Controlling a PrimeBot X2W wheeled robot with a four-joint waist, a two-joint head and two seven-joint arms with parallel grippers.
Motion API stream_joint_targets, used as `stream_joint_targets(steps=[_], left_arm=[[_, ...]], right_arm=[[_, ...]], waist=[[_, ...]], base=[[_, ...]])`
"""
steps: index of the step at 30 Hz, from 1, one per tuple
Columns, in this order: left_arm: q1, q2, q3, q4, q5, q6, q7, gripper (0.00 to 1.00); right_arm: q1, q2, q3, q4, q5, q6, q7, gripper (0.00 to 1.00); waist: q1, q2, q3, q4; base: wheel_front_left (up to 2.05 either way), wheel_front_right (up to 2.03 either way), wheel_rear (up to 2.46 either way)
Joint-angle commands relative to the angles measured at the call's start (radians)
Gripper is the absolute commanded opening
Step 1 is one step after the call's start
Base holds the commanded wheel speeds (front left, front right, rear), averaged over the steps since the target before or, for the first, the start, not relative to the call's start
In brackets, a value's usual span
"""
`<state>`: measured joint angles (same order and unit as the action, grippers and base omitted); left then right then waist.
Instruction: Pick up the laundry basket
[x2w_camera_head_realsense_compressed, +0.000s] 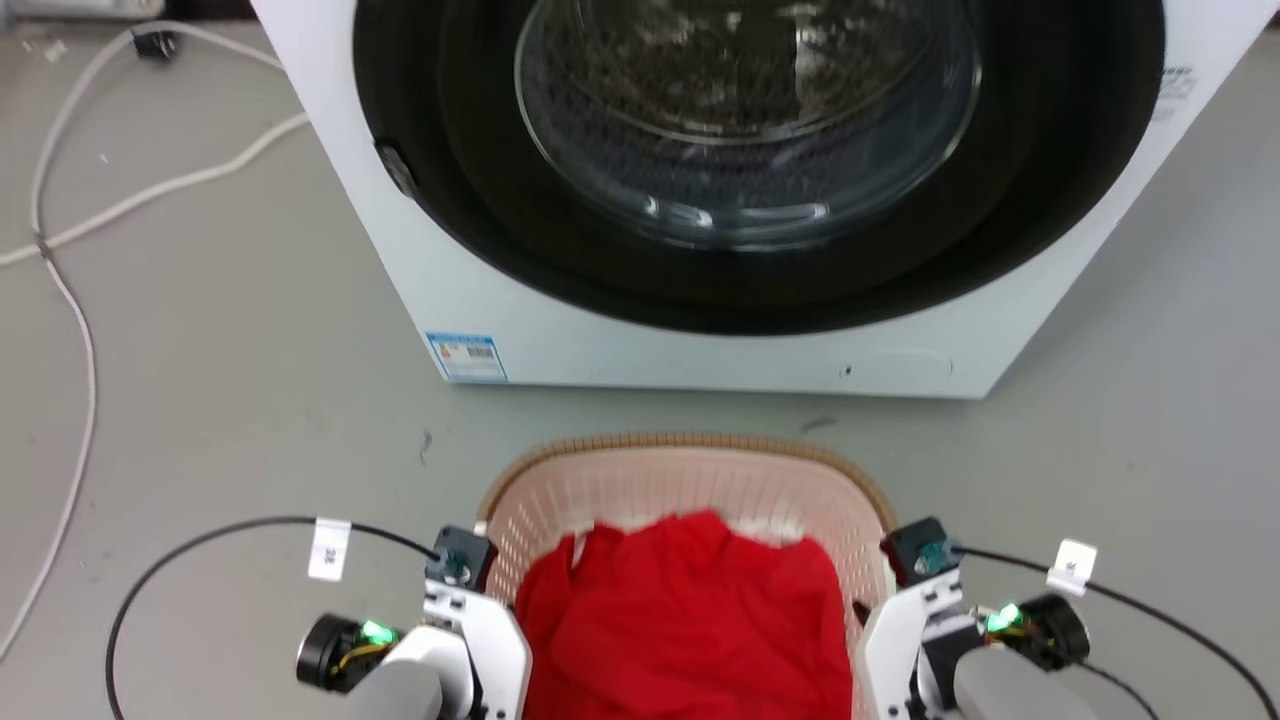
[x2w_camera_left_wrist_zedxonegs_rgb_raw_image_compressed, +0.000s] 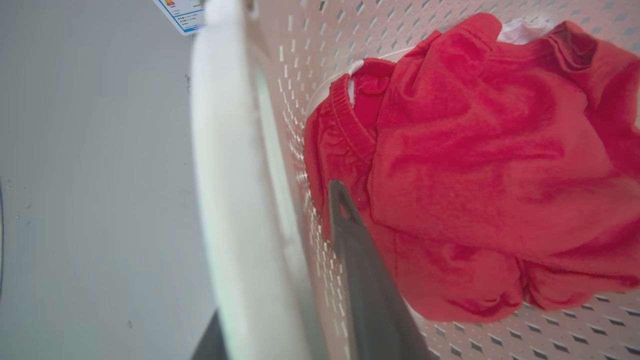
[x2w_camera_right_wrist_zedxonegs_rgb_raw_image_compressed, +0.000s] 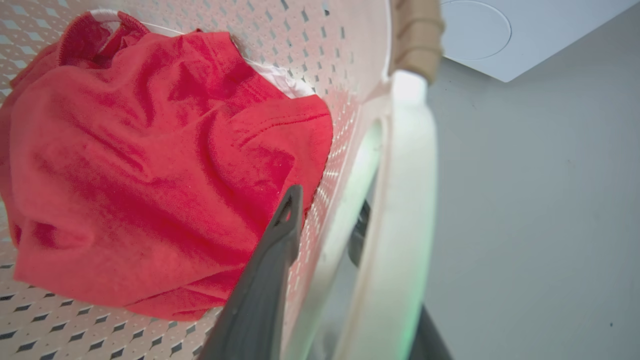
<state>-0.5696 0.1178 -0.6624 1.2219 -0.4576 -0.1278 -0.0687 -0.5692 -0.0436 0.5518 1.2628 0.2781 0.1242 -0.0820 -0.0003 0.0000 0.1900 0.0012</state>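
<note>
Basket: pale pink-cream perforated plastic laundry basket (x2w_camera_head_realsense_compressed: 690, 440), between both grippers, just short of the white front-loading washer (x2w_camera_head_realsense_compressed: 600, 340).
Load: crumpled red cloth (x2w_camera_head_realsense_compressed: 690, 620), beside each inner finger.
Left gripper (x2w_camera_left_wrist_zedxonegs_rgb_raw_image_compressed: 275, 250): astride the left white handle (x2w_camera_left_wrist_zedxonegs_rgb_raw_image_compressed: 225, 175); whether it is clamped, I cannot tell.
Right gripper (x2w_camera_right_wrist_zedxonegs_rgb_raw_image_compressed: 340, 230): likewise astride the right white handle (x2w_camera_right_wrist_zedxonegs_rgb_raw_image_compressed: 407, 200); grip unclear.
Progress: both handles appear reached; the lift itself seems under way.
</note>
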Motion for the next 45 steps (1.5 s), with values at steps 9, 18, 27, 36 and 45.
stream_joint_targets(steps=[9, 18, 27, 36, 45], left_arm=[[0.114, 0.068, -0.136, -0.072, -0.13, -0.003, 0.137, 0.0], [0.148, 0.102, -0.23, -0.117, -0.237, -0.006, 0.182, 0.0], [0.169, 0.103, -0.287, -0.092, -0.297, -0.006, 0.158, 0.0], [0.176, 0.096, -0.33, -0.068, -0.342, -0.005, 0.137, 0.0], [0.166, 0.093, -0.364, -0.053, -0.376, -0.005, 0.115, 0.0]], right_arm=[[0.093, -0.013, 0.125, -0.036, 0.117, 0.012, 0.088, 0.0], [0.119, -0.045, 0.213, -0.053, 0.202, 0.012, 0.129, 0.0], [0.137, -0.059, 0.284, -0.046, 0.258, 0.012, 0.136, 0.0], [0.149, -0.061, 0.335, -0.035, 0.307, 0.012, 0.138, 0.0], [0.146, -0.062, 0.376, -0.027, 0.341, 0.012, 0.13, 0.0]], waist=[[0.0003, 0.0, -0.172, 0.009], [0.0003, 0.0, -0.22, 0.014], [0.0003, 0.0, -0.256, 0.017], [0.0003, 0.0, -0.28, 0.016], [0.0003, 0.0, -0.284, 0.014]], base=[[0.0, 0.0, 0.0], [0.0, 0.0, 0.0], [0.0, 0.0, 0.0], [0.0, 0.0, 0.0], [0.0, 0.0, 0.0]])
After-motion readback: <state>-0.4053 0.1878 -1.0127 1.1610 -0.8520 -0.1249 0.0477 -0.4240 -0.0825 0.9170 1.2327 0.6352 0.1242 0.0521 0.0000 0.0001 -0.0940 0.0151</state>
